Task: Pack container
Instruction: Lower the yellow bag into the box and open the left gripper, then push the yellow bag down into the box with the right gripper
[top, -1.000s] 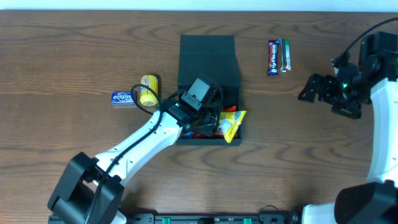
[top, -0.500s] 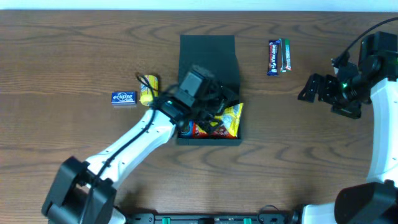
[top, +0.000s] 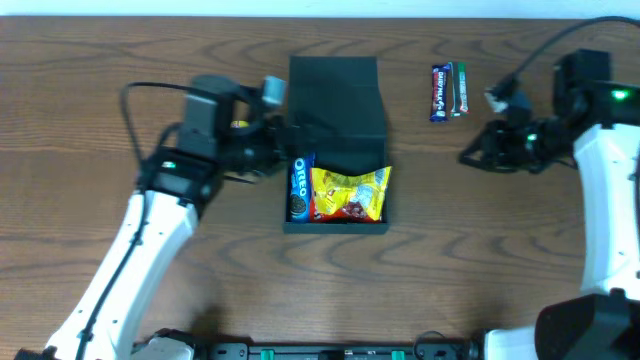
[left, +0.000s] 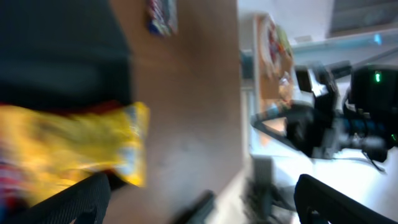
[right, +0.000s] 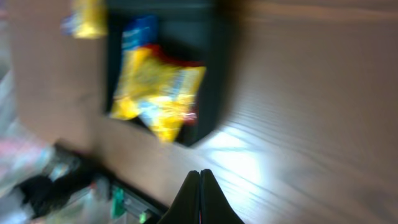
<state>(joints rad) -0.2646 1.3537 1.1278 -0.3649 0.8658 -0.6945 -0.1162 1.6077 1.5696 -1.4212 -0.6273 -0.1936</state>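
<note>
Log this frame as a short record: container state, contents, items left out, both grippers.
container: open, lid flap on the far side
inside: Oreo packet and yellow snack bag, side by side
outside: two snack bars on the table, to the container's right
left gripper: open, holding nothing, by the container's left wall
right gripper: shut, holding nothing

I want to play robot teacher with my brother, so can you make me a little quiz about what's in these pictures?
1. True or false: the yellow snack bag lies inside the container.
2. Which packet lies next to the yellow snack bag in the container? A) Oreo packet B) gum box C) chocolate bar
3. Which has its fingers pressed together, the left gripper or the right gripper?
Key: 1 true; 2 A; 3 the right gripper.
</note>
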